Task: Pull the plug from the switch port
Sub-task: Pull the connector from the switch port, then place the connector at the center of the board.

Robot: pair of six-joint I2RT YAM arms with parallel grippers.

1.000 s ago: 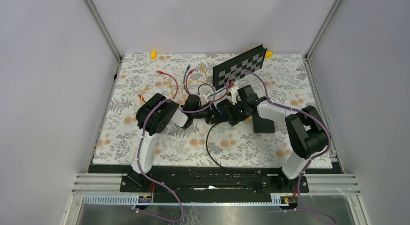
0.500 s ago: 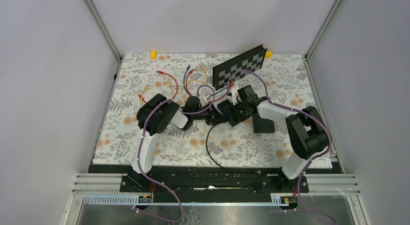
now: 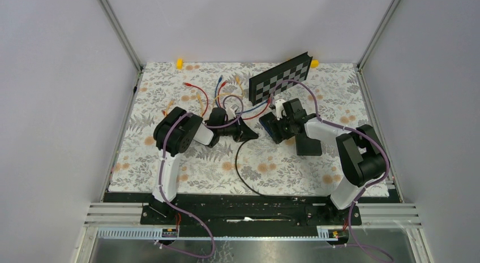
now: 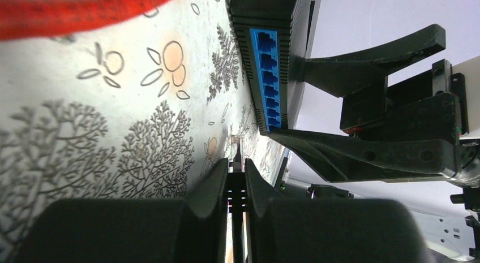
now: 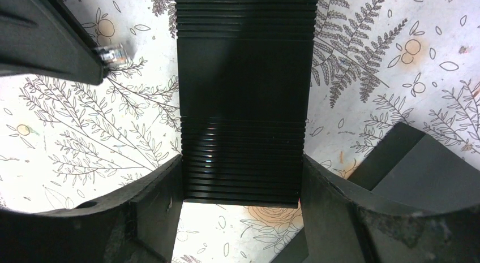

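Left gripper (image 4: 236,181) is pinched shut on the plug (image 5: 115,52), whose clear tip sits just left of the switch (image 5: 243,93) and apart from it. Right gripper (image 5: 243,181) clamps the switch body by its sides. Blue ports (image 4: 270,76) look empty, though the angle is steep. To do it well: hold the switch pinned, draw the plug straight left, and watch the black cable (image 3: 240,167) for slack.

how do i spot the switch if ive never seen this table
On the floral mat, look just in front of the tilted checkerboard, where the right gripper clamps a flat black box. That box is the switch: ribbed black casing with a row of blue ports along one edge, unlike the thin coloured cables nearby.
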